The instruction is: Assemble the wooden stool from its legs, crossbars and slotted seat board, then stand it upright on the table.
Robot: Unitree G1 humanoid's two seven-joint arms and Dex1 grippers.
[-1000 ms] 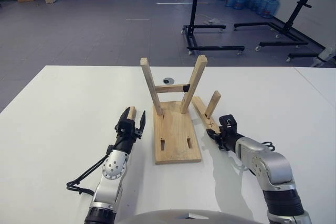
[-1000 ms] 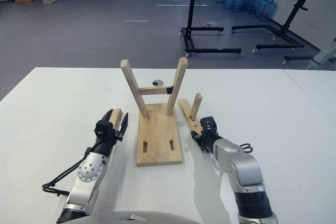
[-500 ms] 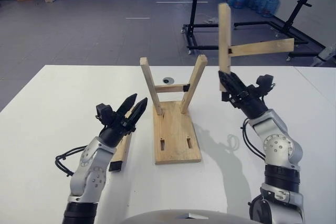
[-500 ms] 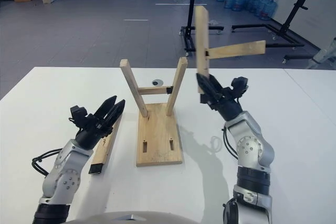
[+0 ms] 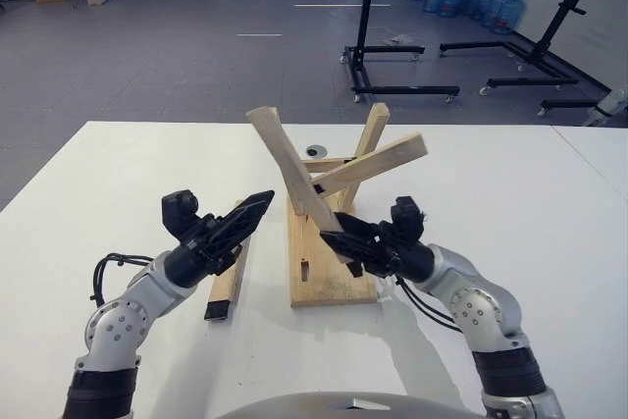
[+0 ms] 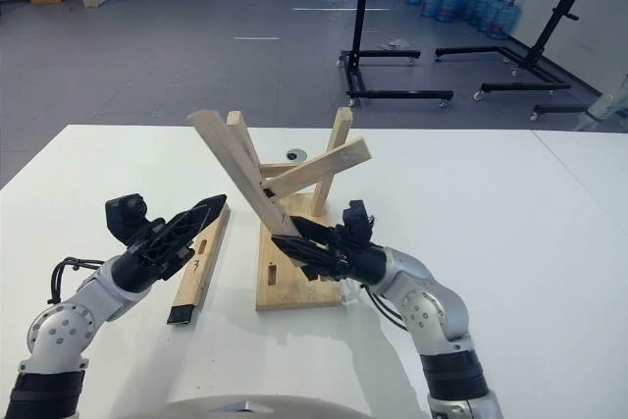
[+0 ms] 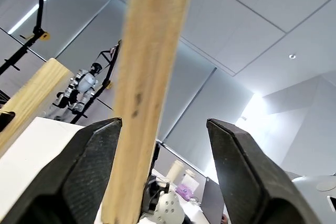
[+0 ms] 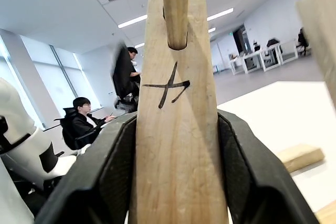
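Note:
The slotted seat board (image 5: 329,267) lies flat on the white table (image 5: 98,193). At its far end two legs (image 5: 370,139) joined by a crossbar stand in their slots. My right gripper (image 5: 343,242) is shut on the lower end of another leg (image 5: 285,164) with a crossbar (image 5: 378,162) stuck in it. This piece leans to the left above the near half of the board. In the right wrist view the held leg (image 8: 176,129) sits between the fingers. My left gripper (image 5: 245,218) hovers open above a loose leg (image 5: 228,282) lying left of the board.
A small round grommet (image 5: 314,151) sits in the table behind the stool. Black wheeled stands (image 5: 397,46) are on the floor beyond the far edge. A cable (image 5: 113,267) hangs at my left arm.
My right gripper took the leg-and-crossbar piece off the table, raised it high at the right, then brought it down tilted over the seat board. My left gripper rose off the loose leg.

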